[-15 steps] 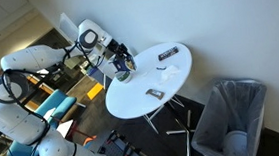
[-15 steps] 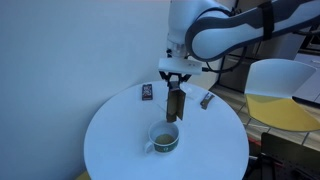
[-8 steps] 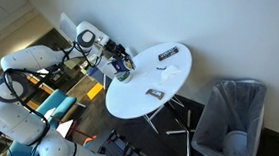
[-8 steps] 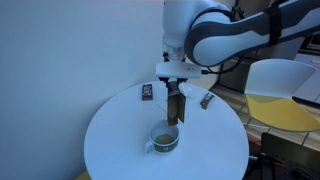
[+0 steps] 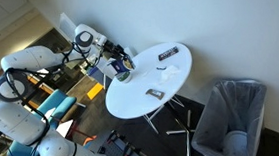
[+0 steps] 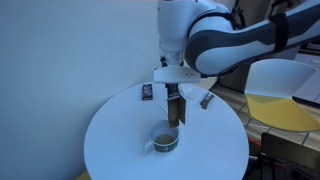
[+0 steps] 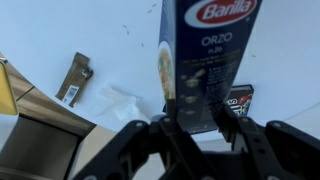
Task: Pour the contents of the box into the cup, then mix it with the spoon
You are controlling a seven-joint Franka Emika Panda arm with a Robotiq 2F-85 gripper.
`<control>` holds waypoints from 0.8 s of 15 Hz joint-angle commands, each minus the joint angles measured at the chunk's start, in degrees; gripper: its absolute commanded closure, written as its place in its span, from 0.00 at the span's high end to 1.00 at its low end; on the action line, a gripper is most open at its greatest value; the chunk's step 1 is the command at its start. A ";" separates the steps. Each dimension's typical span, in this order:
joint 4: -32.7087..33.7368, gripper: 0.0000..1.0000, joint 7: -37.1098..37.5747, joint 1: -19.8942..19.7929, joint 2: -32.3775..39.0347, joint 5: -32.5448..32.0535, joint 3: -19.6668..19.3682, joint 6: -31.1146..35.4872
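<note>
My gripper [image 6: 174,84] is shut on the box [image 6: 174,104], a narrow dark blue pasta box that hangs upside down. Its lower end is just above and behind the cup [image 6: 163,138], a squat white cup with a green band and a light, yellowish inside on the white round table [image 6: 115,140]. In the wrist view the box [image 7: 205,55] fills the middle, with the gripper [image 7: 200,122] clamped on its lower part. In an exterior view the gripper [image 5: 122,59] and box [image 5: 125,64] are at the table's edge, over the cup [image 5: 122,75]. A small brown thing [image 7: 75,78] lies on the table; I cannot tell whether it is the spoon.
A flat dark packet [image 6: 147,92] lies near the wall, also seen behind the box in the wrist view [image 7: 240,102]. A crumpled clear wrapper [image 7: 122,100] lies on the table. A grey bin [image 5: 231,116] stands beside the table and a yellow chair [image 6: 280,95] behind it.
The arm's wrist has swung a little to one side. The box stays upside down in the grip over the cup.
</note>
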 commanded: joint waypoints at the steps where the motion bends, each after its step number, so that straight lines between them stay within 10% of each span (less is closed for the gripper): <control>1: 1.89 0.19 3.17 1.01 0.49 -3.62 0.59 -3.09; 12: 3.87 0.19 8.86 2.95 2.23 -10.71 1.80 -5.81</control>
